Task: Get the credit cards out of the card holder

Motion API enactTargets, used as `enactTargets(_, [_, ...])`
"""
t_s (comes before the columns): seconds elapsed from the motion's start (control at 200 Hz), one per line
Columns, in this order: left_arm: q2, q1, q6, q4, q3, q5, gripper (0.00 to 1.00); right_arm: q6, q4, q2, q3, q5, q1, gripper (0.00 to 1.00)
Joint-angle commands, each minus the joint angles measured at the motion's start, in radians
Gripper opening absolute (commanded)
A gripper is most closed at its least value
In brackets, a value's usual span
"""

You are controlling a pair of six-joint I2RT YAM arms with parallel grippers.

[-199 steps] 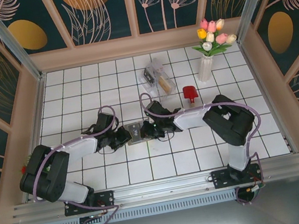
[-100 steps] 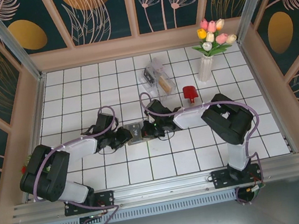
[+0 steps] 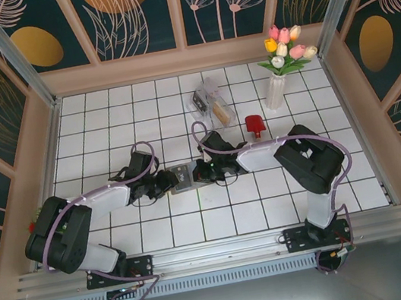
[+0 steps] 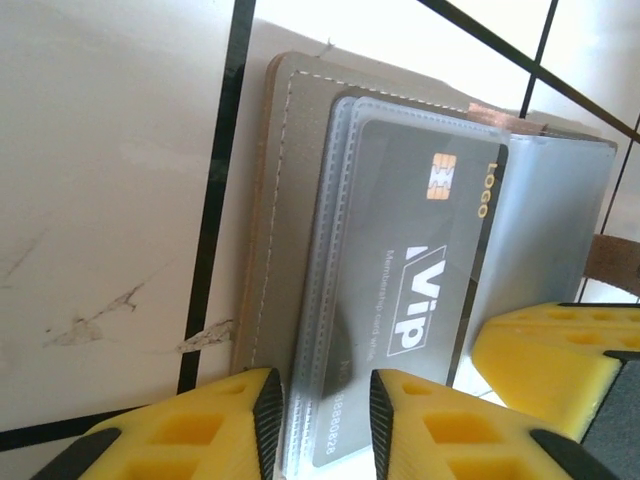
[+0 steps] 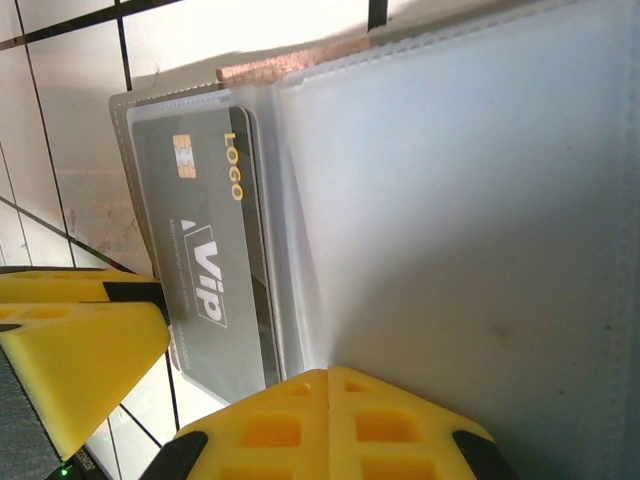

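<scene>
Left gripper (image 4: 325, 405) is partly open over the near edge of the holder (image 4: 290, 200), its fingers (image 4: 262, 415) straddling the clear sleeve (image 4: 340, 250) that holds a grey VIP card (image 4: 420, 270). Right gripper (image 5: 327, 390) is pinched closed on the holder's frosted panel (image 5: 450, 200). From above, the holder lies open on the tiles (image 3: 103, 120) between both grippers.
</scene>
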Motion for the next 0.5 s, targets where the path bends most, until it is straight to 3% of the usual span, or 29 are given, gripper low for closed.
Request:
enactTargets(0.0, [0.019,0.0,0.003,-0.068,-0.018,-0.037,0.3,-0.023,-0.027,-0.035,-0.026,0.025,-0.007,0.0])
enactTargets(0.08, [0.018,0.0,0.007,-0.072,-0.016,-0.036,0.24,-0.029,-0.017,-0.04,-0.027,0.013,-0.007,0.0])
enactTargets(0.495, [-0.028,0.0,0.053,-0.105,0.066,-0.073,0.17,-0.028,0.061,-0.056,-0.01,-0.022,0.001,0.04])
